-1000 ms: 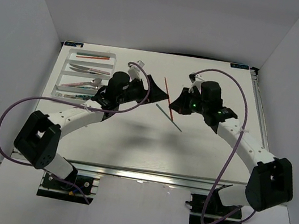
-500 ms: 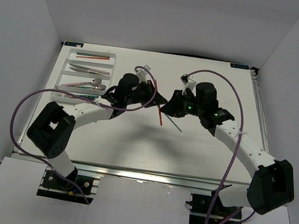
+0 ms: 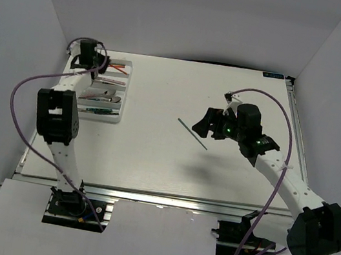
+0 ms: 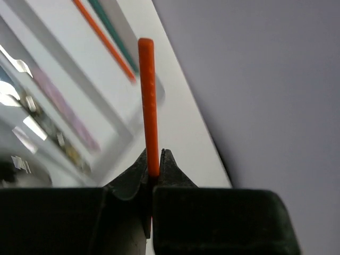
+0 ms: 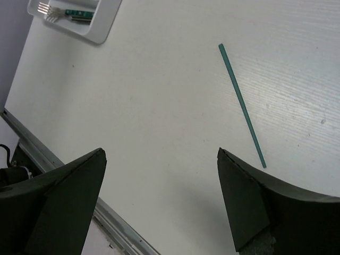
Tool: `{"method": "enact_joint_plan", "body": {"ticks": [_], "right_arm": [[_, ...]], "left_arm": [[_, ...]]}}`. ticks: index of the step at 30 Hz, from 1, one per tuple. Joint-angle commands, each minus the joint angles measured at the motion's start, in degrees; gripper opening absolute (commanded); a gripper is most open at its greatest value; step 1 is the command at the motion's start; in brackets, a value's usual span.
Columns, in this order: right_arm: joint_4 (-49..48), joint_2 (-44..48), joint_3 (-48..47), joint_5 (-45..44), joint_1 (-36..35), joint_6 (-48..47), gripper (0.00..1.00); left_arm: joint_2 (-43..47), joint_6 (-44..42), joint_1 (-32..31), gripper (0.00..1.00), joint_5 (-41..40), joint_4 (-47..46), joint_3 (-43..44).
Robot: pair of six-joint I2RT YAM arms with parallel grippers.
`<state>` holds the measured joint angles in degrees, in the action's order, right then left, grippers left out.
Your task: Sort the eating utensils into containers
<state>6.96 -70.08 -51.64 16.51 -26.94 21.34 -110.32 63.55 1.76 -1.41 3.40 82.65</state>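
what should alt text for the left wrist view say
The left gripper, shut on a red chopstick pointing up the frame, hangs over the white cutlery tray. It holds a second red chopstick and a green chopstick; grey wall at right.

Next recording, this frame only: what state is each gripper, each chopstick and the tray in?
left gripper: shut on the red chopstick, above the tray
red chopstick: pinched near its middle, lifted
right gripper: open, empty
green chopstick: lying loose on the table, not sorted
tray: partly filled
fork: lying in a tray slot
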Motion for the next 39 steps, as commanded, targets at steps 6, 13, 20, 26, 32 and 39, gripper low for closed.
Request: {"method": "enact_joint_plan", "body": {"ticks": [6, 13, 20, 26, 32, 39], "right_arm": [[0.4, 3.8, 5.2, 0.7, 0.4, -2.1, 0.89], [2.6, 1.9, 3.3, 1.2, 0.4, -5.1, 0.89], [4.2, -2.6, 0.0, -2.2, 0.4, -8.6, 0.89], [6.4, -14.3, -4.6, -4.5, -0.4, -13.9, 0.89], [11.3, -27.4, -13.6, -16.1, -5.4, -17.7, 0.89], [12.6, -36.1, -17.8, -25.3, -6.7, -20.8, 0.88]], "left_arm": [[-26.5, 9.5, 6.9, 0.01, -4.7, 14.7, 35.4], [-27.8, 14.9, 6.9, 0.25, -7.1, 7.4, 32.0], [-24.5, 14.8, 7.0, 0.69, -6.1, 4.2, 27.7], [-20.0, 13.1, 7.0, 0.82, -4.0, 4.9, 28.0], [-6.2, 4.1, 7.0, 0.91, -1.9, 4.6, 22.3], [11.0, -13.7, 7.5, 0.98, 5.0, 5.6, 10.9]]}}
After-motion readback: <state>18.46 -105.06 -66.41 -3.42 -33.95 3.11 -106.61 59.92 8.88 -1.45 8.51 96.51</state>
